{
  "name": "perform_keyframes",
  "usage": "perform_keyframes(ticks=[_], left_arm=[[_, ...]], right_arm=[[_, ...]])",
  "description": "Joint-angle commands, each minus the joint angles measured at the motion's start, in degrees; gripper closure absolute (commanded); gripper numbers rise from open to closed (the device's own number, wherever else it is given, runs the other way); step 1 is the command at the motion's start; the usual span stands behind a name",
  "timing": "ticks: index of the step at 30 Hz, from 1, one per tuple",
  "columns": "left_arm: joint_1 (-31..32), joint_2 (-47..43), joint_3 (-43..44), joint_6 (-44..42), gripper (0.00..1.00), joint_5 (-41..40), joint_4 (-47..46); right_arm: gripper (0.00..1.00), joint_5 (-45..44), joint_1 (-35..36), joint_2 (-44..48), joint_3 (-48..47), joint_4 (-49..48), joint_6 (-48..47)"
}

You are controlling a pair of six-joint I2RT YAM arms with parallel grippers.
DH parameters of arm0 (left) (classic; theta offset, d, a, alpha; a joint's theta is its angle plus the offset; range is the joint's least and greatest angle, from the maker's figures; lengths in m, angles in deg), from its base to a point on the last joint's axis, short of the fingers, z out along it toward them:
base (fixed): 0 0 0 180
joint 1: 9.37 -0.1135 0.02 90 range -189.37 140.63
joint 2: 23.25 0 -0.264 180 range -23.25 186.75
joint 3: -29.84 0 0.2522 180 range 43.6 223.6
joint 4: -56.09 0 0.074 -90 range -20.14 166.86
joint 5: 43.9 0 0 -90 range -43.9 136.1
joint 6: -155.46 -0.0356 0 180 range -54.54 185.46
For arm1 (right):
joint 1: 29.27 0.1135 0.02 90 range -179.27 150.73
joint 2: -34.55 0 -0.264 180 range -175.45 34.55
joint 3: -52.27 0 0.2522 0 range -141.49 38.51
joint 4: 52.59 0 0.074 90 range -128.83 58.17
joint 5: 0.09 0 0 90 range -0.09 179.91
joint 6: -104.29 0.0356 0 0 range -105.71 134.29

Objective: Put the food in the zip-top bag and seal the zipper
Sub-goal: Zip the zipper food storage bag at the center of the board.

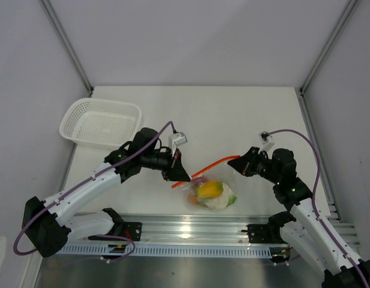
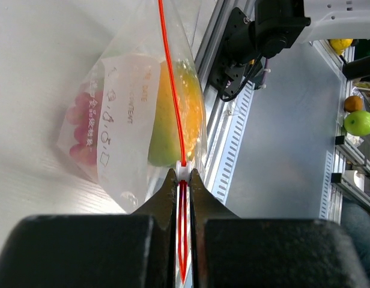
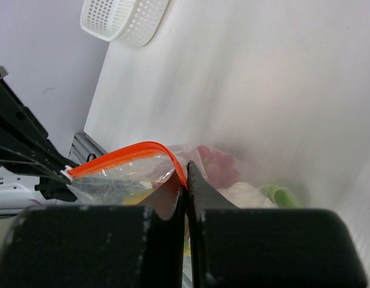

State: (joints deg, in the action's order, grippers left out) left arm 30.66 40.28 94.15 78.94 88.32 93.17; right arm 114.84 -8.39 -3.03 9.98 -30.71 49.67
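Small clear crinkly plastic zip-top bag (image 1: 229, 183) resting near the white table's (image 1: 233, 114) front edge, between the arms; inside, a yellow-orange mango (image 1: 209, 189), red grapes (image 2: 81, 129) and white-and-green pieces (image 1: 224, 201); left gripper (image 2: 182, 175) clamped on one end of the thin red-orange zipper strip (image 2: 173, 78); right gripper (image 3: 186, 174) pinched on the other; white mesh basket (image 1: 101, 122) at the far left.

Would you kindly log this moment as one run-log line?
left gripper: shut on zipper | right gripper: shut on zipper | food: inside zip-top bag | seal: unclear
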Motion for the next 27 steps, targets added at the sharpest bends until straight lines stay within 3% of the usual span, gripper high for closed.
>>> perform_keyframes(ticks=[1,10,24,27], left_arm=[[-0.65,-2.44,-0.80,-0.29,0.99,0.24,2.96],[-1.18,-4.81,-2.64,-0.20,0.99,-1.61,4.55],[-1.71,-7.36,-4.23,-0.29,0.99,-6.71,6.31],[-1.71,-7.45,-3.61,0.06,0.84,-7.15,5.52]], right_arm=[[1.00,-1.64,-3.04,-0.47,-2.67,1.02,-1.36],[1.00,1.87,-8.75,-0.56,-3.02,2.08,-1.98],[1.00,3.28,-9.19,-1.27,-3.02,2.60,-1.98],[1.00,3.55,-9.19,-1.61,-2.84,2.60,-1.98]])
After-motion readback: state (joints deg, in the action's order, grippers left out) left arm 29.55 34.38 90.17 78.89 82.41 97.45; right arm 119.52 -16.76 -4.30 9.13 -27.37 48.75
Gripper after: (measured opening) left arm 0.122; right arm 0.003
